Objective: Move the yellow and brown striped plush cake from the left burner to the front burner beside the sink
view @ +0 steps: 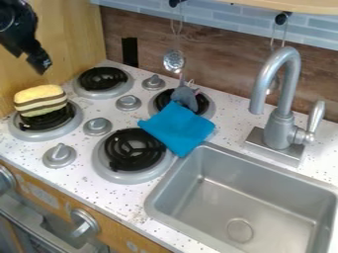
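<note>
- Pictured at upper L of frame: end effector (39,63), hanging above and apart from striped yellow toy cake (41,94); apart or together, can't tell.
- Seated at L of frame, atop black-coiled burner w/ gray ring (33,135): same toy cake, banded in yellow, cream and brown.
- Judged light and prob. soft, like foam or plush; likely to squash under a hard squeeze, unlikely to slip or break.
- Best taken from above, across the narrower width, approx. mid-height, clear of the coil.
- Counted: 1 toy cake; 4 burners, incl. the one beneath it; 4 gray knobs (98,126) on speckled worktop (82,185); 2 more knobs (84,222) on front panel, lower L.
- Also counted: 1 blue cloth (177,128) nr. ctr., folded or rumpled, can't tell; 1 gray toy (185,98) by its upper edge, on rear burner.
- Shown at R: 1 faucet (284,106), 1 sink (247,197).
- Hanging along top: 2 utensils, incl. slotted spoon (174,61), other partly hidden behind faucet.
</note>
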You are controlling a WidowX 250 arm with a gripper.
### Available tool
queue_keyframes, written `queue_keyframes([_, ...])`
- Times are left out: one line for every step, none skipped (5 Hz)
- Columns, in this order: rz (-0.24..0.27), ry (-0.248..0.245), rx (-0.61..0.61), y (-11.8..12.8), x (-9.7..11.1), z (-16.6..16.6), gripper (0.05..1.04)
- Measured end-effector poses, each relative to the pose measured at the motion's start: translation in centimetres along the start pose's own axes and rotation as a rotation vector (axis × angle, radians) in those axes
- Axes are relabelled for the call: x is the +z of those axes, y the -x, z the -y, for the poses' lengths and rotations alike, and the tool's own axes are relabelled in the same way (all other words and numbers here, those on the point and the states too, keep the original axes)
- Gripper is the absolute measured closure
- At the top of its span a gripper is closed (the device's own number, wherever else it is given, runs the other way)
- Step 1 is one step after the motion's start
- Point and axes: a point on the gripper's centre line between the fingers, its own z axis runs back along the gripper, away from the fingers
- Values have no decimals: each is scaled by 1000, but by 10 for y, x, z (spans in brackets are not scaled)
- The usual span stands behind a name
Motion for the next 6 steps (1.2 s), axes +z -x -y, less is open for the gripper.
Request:
queue_keyframes([-34, -35, -52, 11, -14, -6, 83])
queue_keyframes([-63, -16, -69, 23, -40, -1, 83])
queue_keyframes([-103, -49, -87, 30, -56, -10, 83])
queue_keyframes([-139, -53, -93, 34, -72, -15, 83])
queue_keyframes([-148, -75, -68, 32, -77, -23, 83])
queue_keyframes([-188, -44, -68, 39, -92, -20, 83])
